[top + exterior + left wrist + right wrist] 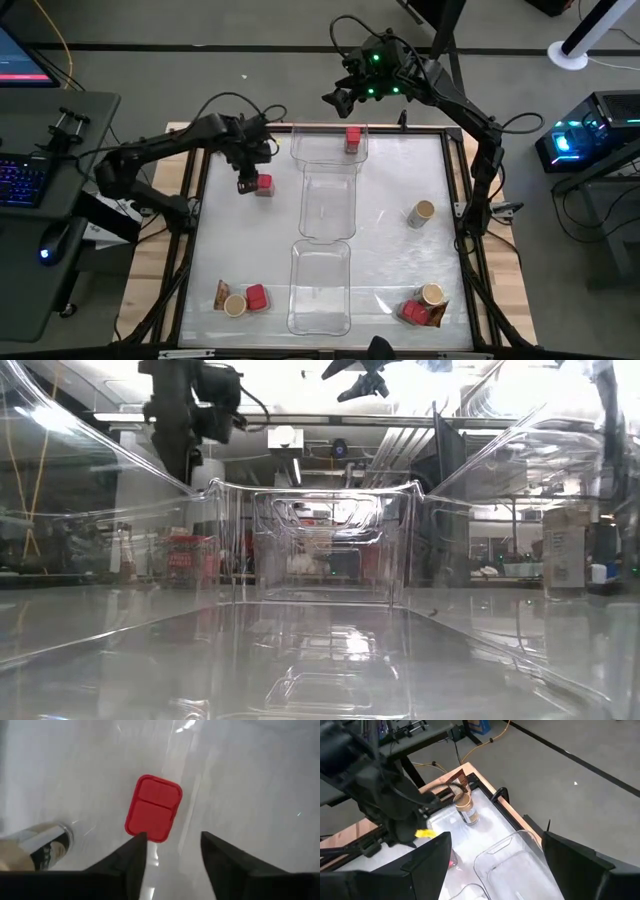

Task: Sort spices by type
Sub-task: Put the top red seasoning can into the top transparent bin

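Observation:
A red spice box (152, 809) stands upright on the white table, far left of the trays, also seen in the high view (264, 184). My left gripper (172, 847) hovers over it, pointing down, open, with nothing between its fingers; in the high view it (247, 184) stands just left of the box. A tan-topped jar (466, 810) stands near the far left corner. Another red box (352, 138) sits in the far clear tray (310, 150). My right gripper (340, 97) waits open, raised over the far edge.
Three clear trays run down the table's middle (328, 205) (320, 290). A jar (420, 214) stands at the right. Near left are a packet (222, 295), a jar (235, 305) and a red box (256, 297); near right, a jar (432, 294), a red box (412, 311) and a packet (438, 316).

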Motion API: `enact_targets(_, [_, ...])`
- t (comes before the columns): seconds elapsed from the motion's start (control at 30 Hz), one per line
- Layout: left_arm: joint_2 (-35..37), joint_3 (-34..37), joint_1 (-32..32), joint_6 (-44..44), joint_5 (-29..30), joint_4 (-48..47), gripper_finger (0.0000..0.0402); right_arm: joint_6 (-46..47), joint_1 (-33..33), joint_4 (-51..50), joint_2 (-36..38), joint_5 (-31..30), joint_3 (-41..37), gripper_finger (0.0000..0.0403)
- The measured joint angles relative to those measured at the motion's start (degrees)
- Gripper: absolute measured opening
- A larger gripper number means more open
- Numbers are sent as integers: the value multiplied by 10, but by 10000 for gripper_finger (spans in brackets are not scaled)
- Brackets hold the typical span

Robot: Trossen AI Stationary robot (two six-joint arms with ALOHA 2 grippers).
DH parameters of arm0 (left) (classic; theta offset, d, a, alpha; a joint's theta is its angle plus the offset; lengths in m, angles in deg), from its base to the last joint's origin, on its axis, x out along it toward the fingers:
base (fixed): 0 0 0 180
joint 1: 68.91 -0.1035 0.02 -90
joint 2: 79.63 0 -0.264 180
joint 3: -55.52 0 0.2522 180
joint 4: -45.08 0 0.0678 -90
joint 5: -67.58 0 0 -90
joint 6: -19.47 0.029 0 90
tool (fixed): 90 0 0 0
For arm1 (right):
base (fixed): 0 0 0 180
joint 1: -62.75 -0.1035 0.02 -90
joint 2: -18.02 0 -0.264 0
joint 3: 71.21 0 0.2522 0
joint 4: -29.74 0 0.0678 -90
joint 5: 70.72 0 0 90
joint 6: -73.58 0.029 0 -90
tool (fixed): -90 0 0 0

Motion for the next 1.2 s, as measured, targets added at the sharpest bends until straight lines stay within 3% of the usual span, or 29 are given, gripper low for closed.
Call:
enact_targets(0.17, [-41, 0, 22, 48, 19, 2, 239, -7, 0, -5, 0, 2, 0, 307])
enact_targets(0.33, [-60, 1, 42, 85, 56, 18, 269, -8, 0, -10, 0, 2, 0, 307])
enact_targets(0.77, [-52, 88, 34, 126, 75, 99, 274, -8, 0, -13, 0, -2, 0, 307])
enact_targets(0.87, [-53, 92, 35, 125, 100, 121, 274, -8, 0, -13, 0, -4, 0, 307])
enact_targets(1.2, [-26, 93, 38, 142, 103, 128, 274, -8, 0, -13, 0, -6, 0, 307])
